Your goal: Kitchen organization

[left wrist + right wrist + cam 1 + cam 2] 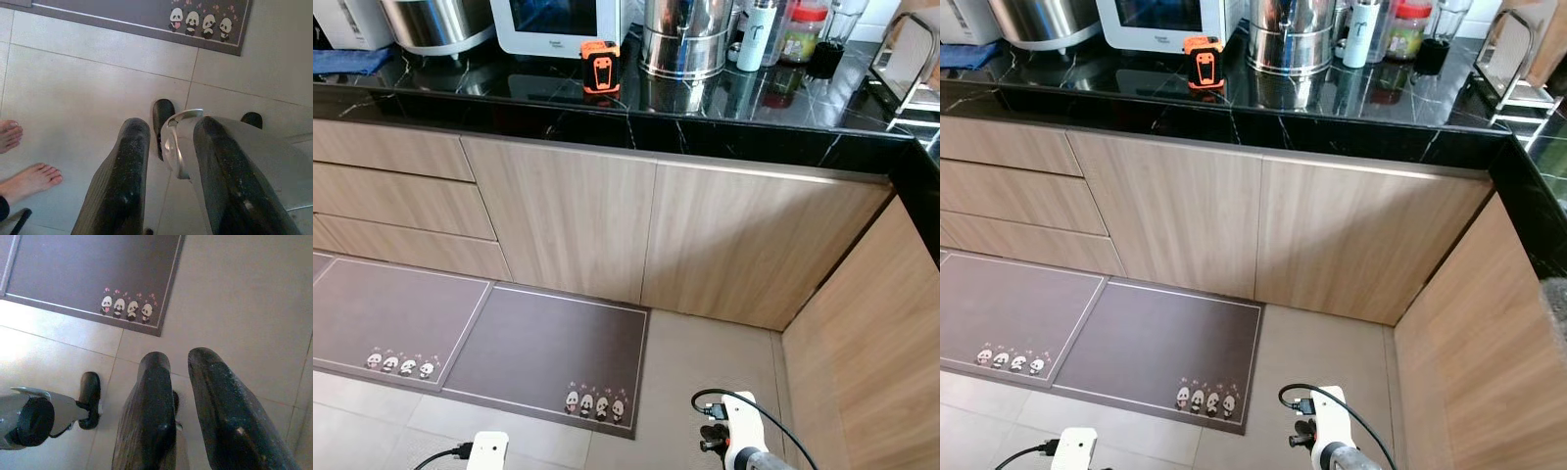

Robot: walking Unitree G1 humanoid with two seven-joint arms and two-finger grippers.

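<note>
A black marble counter (724, 122) runs across the far side above wooden cabinet doors (558, 215). On it stand an orange hand-sized device (600, 67), a steel pot (683, 39), a white bottle (756, 34), a red-lidded jar (803, 31) and a dark glass (827, 49). Both arms hang low, far below the counter. My left gripper (171, 127) points at the floor tiles, open and empty. My right gripper (180, 357) also points at the floor, fingers a narrow gap apart, holding nothing.
A rice cooker (435, 22), a white microwave (558, 24) and a blue cloth (347, 61) sit at the counter's left, a wire rack (909, 64) at its right. Two grey panda mats (553, 357) lie before the cabinets. A person's bare feet (29, 180) stand close on my left.
</note>
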